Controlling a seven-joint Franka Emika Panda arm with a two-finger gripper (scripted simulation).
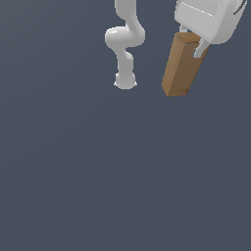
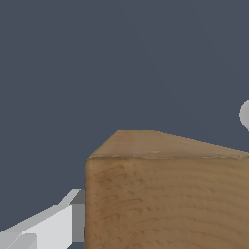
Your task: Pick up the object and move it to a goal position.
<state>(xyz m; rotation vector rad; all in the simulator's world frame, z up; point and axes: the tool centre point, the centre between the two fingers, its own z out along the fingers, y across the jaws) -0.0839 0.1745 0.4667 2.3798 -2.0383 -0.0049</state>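
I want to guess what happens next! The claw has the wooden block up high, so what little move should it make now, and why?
Probably keep carrying it gently without opening. The claw grips the wooden block by its top end, and the block hangs tilted. No goal spot shows, so letting go seems too early.

Ground surface (image 1: 98,186): one plain, flat, dark blue-grey expanse, uniform in tone, unmarked, filling the exterior view edge to edge; the same surface (image 2: 97,63) forms the wrist view's backdrop.
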